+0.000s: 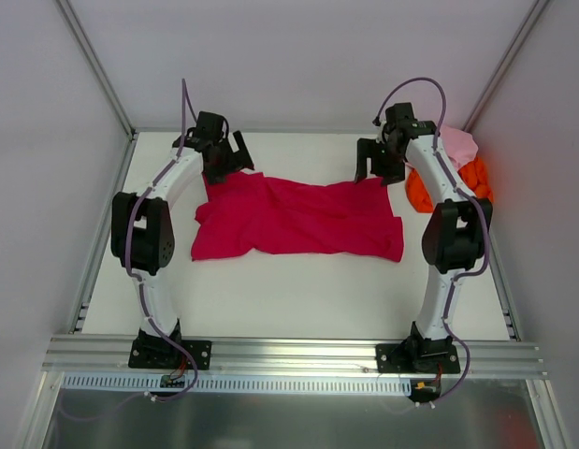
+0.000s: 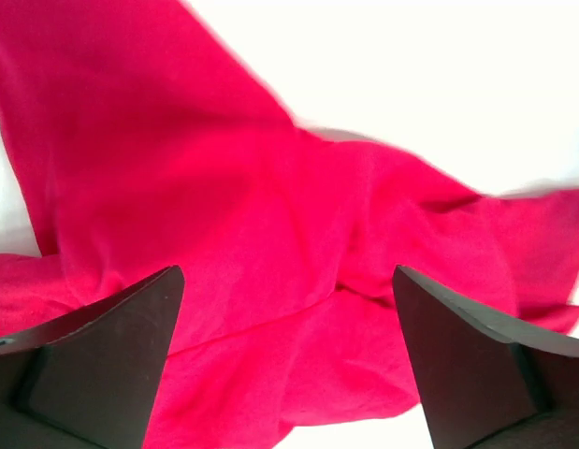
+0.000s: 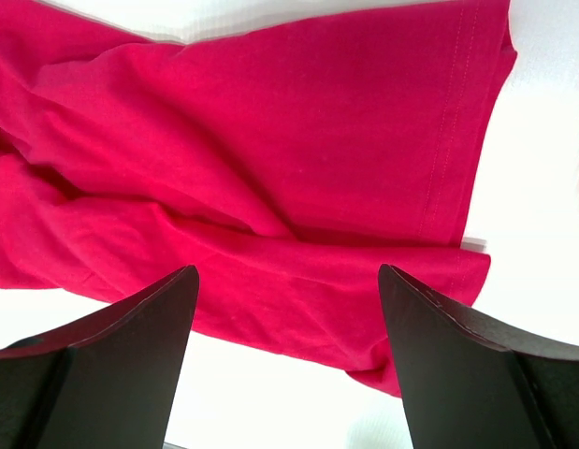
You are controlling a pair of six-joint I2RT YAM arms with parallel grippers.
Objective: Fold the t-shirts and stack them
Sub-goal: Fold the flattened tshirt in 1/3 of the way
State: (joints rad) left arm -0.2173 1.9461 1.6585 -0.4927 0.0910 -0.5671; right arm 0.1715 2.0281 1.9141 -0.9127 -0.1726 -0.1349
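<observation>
Over crimson t-shirt (image 1: 298, 217) | left end effector (image 2: 287, 276) spread, empty | right end effector (image 3: 287, 273) spread, empty

White table (image 1: 298, 299), one.
- Crimson t-shirt (image 1: 298, 220): laid out rumpled across the middle, unfolded.
- Pink t-shirt (image 1: 460, 143) and orange t-shirt (image 1: 476, 178): heaped together at the far right edge, behind the right arm.
- Left gripper (image 1: 228, 161): jaws spread, over the crimson shirt's far left corner.
- Right gripper (image 1: 375, 166): jaws spread, over its far right corner.
</observation>
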